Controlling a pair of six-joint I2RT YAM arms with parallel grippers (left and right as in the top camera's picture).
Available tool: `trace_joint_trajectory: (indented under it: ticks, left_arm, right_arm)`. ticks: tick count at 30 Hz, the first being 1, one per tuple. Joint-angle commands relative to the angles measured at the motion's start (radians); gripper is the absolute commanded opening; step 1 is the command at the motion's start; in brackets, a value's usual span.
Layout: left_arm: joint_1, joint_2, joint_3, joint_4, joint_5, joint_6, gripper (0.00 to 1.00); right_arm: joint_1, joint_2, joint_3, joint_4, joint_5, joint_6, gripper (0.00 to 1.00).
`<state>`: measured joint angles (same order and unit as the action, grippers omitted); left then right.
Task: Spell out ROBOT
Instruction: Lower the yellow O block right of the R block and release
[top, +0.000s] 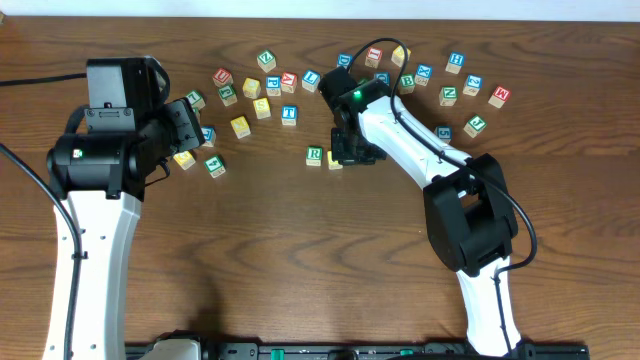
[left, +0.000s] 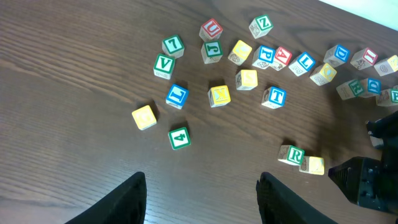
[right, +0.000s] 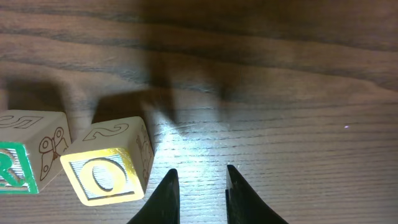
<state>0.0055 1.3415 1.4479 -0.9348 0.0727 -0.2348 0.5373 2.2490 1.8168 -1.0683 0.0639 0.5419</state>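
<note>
Found O (right: 109, 168) just right of R (right: 18, 168), starting the word; right gripper (right: 200, 173) beside, jaws barely apart, empty; left gripper (left: 202, 180) half-spread, empty

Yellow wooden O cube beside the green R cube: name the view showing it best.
Right wrist: the yellow wooden O cube sits close, its letter readable. Overhead shows a small yellow patch beside the right claw; left wrist shows it tiny, letter unreadable, beside the green R cube.

Green-lettered R cube (top: 314, 155) and yellow O cube (top: 334, 161) sit upright just beside each other at centre frame, the O turned slightly askew. Blue T cube (top: 289, 114) lies apart, to their upper left.
</note>
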Motion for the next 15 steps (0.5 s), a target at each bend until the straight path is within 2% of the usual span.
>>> trace_joint_trajectory:
  ticks: [1, 15]
  left_arm:
    - [0.005, 0.007, 0.018, 0.002, -0.002, 0.013, 0.57]
    - [0.005, 0.007, 0.018, 0.002, -0.002, 0.013, 0.56]
  right_arm:
    - [0.003, -0.005, -0.013, 0.003, -0.018, 0.019, 0.20]
    - [0.014, -0.005, -0.027, 0.014, -0.067, 0.019, 0.24]
